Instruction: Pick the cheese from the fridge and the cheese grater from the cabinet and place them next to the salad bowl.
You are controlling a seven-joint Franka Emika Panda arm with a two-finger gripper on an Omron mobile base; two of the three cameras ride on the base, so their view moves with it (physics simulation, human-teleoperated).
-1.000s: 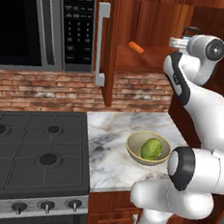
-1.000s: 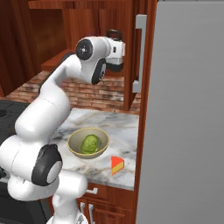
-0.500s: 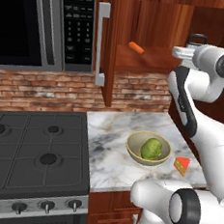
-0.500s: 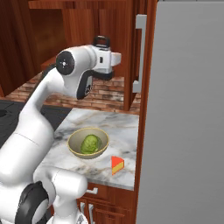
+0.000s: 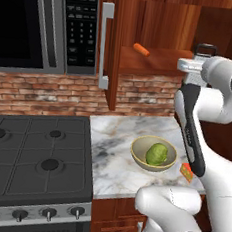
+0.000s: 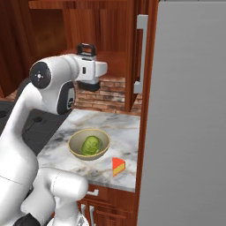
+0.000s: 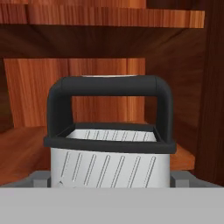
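Taking the round beige-olive salad bowl (image 5: 153, 153) with its green lettuce head as the landmark on the white marble tabletop (image 5: 114, 153): to its left lies the black gas stove (image 5: 34, 155), and above that the black microwave (image 5: 44, 25). Up and left of the bowl hangs the open reddish-brown wooden cabinet door with a vertical silver bar handle (image 5: 104, 45). Directly above the bowl, on the wooden cabinet shelf (image 5: 153, 59), lies an elongated orange carrot (image 5: 142, 49). Right of the carrot, held in the gripper off the shelf, is the small silver box grater (image 7: 109, 162): slotted metal faces, a black rim and a black arched top handle. The hand view looks at it from close in, with a finger tip either side of the grater's body, holding it. Just right of the bowl lies the small orange-yellow cheese wedge with a red rind (image 6: 118, 166), beside the tall grey fridge (image 6: 190, 114), its door closed.
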